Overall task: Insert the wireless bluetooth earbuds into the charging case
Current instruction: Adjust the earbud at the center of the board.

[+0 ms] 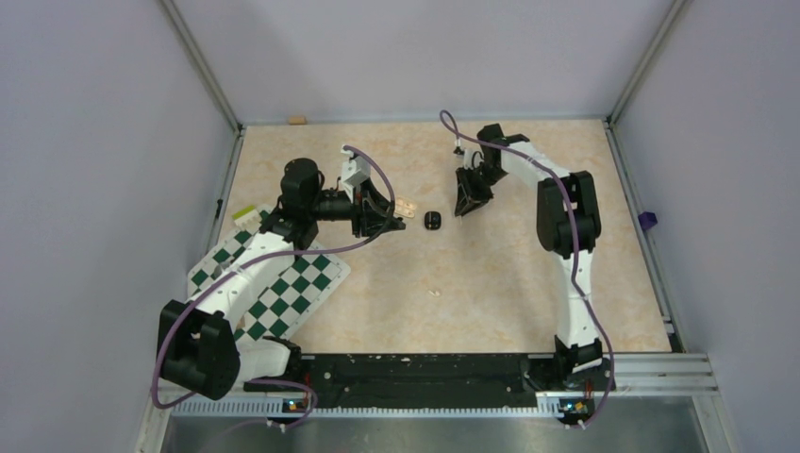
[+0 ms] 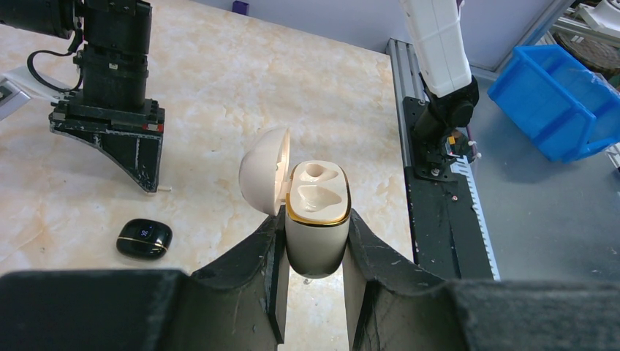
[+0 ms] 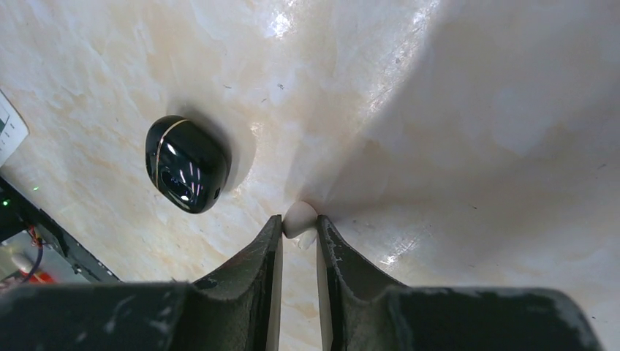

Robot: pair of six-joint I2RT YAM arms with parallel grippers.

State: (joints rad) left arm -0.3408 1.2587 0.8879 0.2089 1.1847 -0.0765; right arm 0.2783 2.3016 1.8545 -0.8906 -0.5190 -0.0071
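My left gripper (image 2: 314, 216) is shut on the cream-white charging case (image 2: 316, 238) and holds it upright above the table. The case's lid (image 2: 263, 172) is open, and two empty wells show inside a gold rim. In the top view the case (image 1: 404, 205) is at the left gripper's (image 1: 394, 215) tip. My right gripper (image 3: 299, 219) points down at the table (image 3: 439, 110), shut on a tiny white rounded piece (image 3: 298, 216), perhaps an earbud. A glossy black rounded piece (image 3: 186, 173) with a gold line (image 1: 432, 220) lies on the table between the grippers, (image 2: 144, 238).
A green-and-white chequered mat (image 1: 274, 283) lies under the left arm. A tiny white earbud (image 1: 435, 293) lies mid-table. A small wooden block (image 1: 297, 120) sits at the back wall. A blue bin (image 2: 563, 102) stands beyond the table's front rail.
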